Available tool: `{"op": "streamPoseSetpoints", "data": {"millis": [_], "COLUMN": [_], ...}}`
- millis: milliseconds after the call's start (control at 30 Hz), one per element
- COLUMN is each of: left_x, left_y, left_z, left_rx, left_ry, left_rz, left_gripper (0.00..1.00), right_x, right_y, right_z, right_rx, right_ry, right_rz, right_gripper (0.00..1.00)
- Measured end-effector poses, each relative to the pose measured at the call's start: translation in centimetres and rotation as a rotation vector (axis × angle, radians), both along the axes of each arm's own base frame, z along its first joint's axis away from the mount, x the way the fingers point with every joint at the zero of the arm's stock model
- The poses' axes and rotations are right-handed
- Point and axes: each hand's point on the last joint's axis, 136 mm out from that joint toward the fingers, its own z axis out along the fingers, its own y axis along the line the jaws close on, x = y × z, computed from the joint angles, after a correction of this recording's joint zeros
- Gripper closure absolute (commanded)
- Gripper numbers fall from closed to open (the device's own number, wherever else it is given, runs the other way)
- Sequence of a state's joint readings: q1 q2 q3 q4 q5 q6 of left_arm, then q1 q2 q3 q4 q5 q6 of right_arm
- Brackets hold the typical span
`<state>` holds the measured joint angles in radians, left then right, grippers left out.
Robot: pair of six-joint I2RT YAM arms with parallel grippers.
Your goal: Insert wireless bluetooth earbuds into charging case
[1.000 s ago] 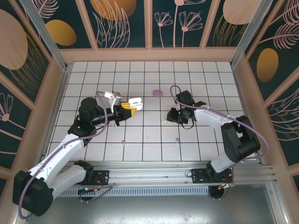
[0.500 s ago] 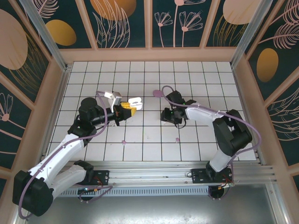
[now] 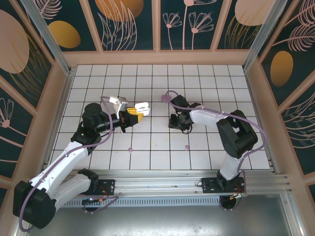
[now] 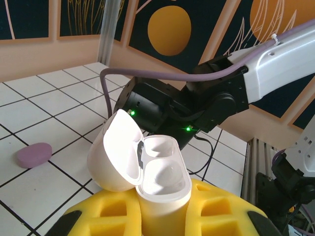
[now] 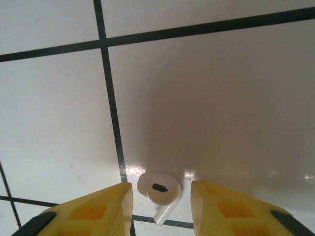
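The white charging case (image 4: 160, 182) stands upright between the yellow pads of my left gripper (image 4: 162, 216), its lid (image 4: 115, 152) flipped open to the left and both sockets empty. From above, the case (image 3: 142, 106) and the left gripper (image 3: 131, 116) sit left of centre. A white earbud (image 5: 159, 191) lies on the tile between the yellow fingers (image 5: 93, 211) of my right gripper (image 5: 161, 206), which stands open around it with gaps on both sides. The right gripper (image 3: 178, 122) points down at the table right of the case.
A flat purple disc (image 3: 166, 98) lies behind the right arm; it is also in the left wrist view (image 4: 33, 154). Two small purple bits (image 3: 130, 149) (image 3: 187, 146) lie nearer the front. The tiled table (image 3: 157, 147) is fenced by wooden walls (image 3: 56, 98).
The right arm has swung left toward the case, and its gripper has come down over the earbud. The left arm and the case have stayed still.
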<state>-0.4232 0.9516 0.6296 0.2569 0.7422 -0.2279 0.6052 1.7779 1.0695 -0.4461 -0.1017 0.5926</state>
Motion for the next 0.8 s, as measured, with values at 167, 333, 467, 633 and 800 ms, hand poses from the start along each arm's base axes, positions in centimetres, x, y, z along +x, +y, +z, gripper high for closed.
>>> {"op": "streamPoseSetpoints", "data": {"millis": [167,333,467,633,800], "left_x": [0.04,0.14,0.19,0.18,0.18], "left_y": [0.02,0.10,0.17,0.18,0.18], "left_z": [-0.03,-0.39,-0.76,-0.82,-0.82], "left_rx": [0.004,0.014,0.021,0.023,0.024], "left_ry": [-0.006,-0.001,0.010,0.011,0.011], "left_rz": [0.002,0.010,0.016,0.016,0.016], "left_gripper": [1.00,1.00,1.00,1.00,1.00], "right_x": [-0.05,-0.02,0.04,0.08,0.10], "right_y": [0.30,0.62,0.49,0.48,0.52], "right_z": [-0.33,-0.69,-0.71,-0.66,-0.49], "right_rx": [-0.017,-0.030,-0.043,-0.051,-0.060], "right_ry": [0.009,0.017,0.019,0.019,0.014], "right_rz": [0.018,0.029,0.030,0.038,0.049], "right_gripper": [0.66,0.70,0.75,0.79,0.82]}}
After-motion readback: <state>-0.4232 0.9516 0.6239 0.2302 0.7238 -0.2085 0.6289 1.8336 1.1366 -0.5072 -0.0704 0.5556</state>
